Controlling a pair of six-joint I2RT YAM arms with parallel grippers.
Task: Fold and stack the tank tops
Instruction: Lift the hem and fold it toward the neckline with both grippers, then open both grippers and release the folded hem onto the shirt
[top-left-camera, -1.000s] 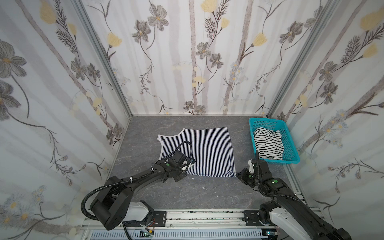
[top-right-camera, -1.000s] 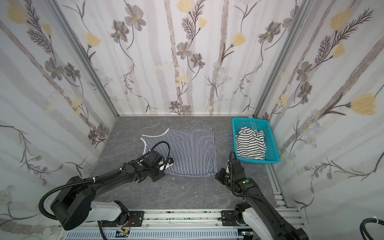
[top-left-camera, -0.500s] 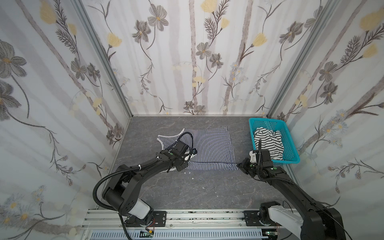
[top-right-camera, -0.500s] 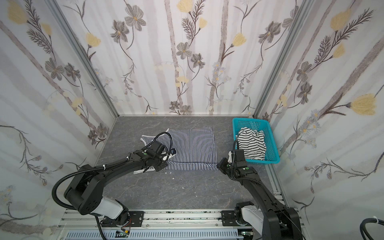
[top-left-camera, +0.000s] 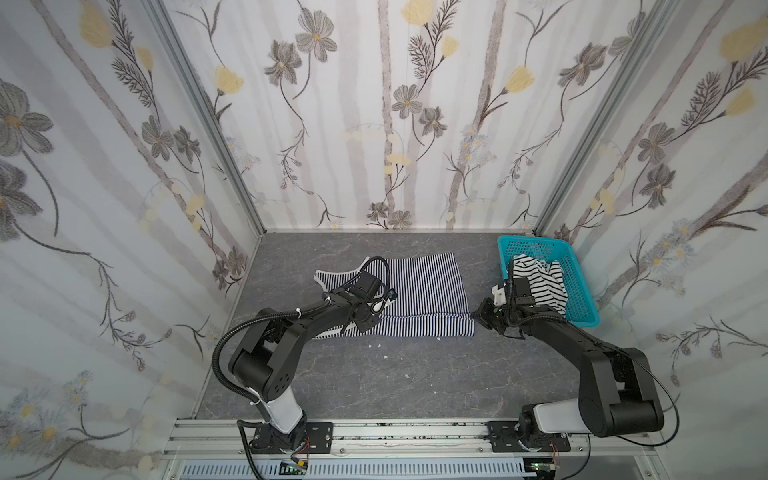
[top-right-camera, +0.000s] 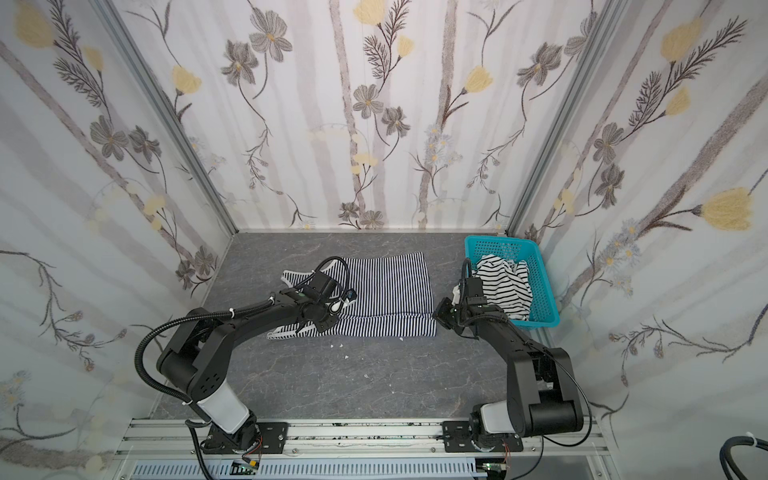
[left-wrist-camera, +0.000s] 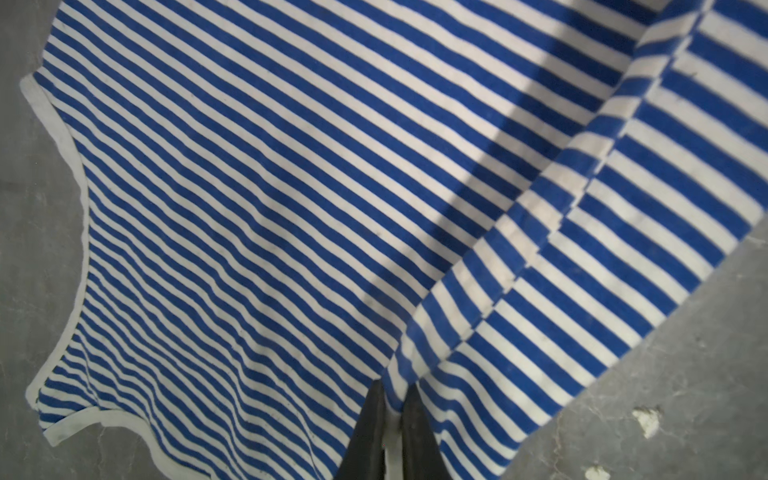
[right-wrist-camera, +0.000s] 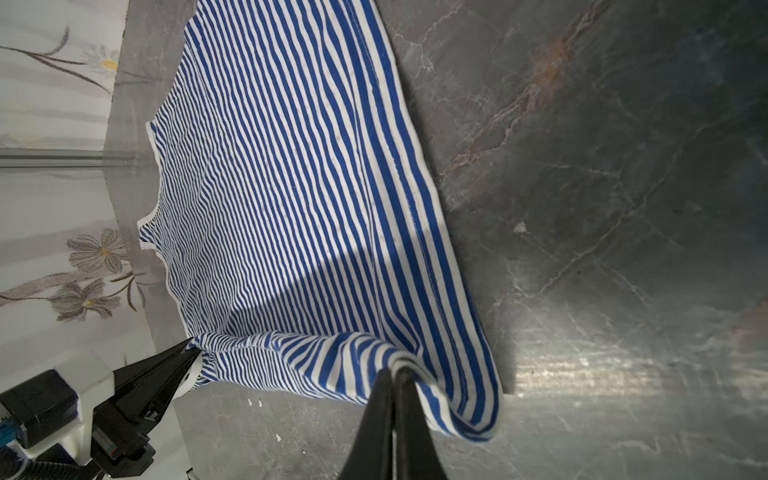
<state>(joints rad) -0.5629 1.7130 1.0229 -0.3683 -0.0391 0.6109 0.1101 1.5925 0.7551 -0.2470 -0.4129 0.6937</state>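
1. Navy top (top-left-camera: 419, 282) lies flat on the table (top-left-camera: 395, 374), near edge doubled over.
2. Left gripper (left-wrist-camera: 392, 399) is pinching that flap's left end, and right gripper (right-wrist-camera: 395, 376) is clamped on its right corner.
3. White top (top-left-camera: 536, 278) sits crumpled in the basket (top-left-camera: 577, 282).

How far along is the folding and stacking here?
Done: nothing folded or stacked. In hand: left fingers and right fingers pinch the near edge of the fine-striped tank top, starting its first fold. Remaining: finishing that fold, then folding the wide-striped tank top, crumpled in the turquoise basket, and stacking.
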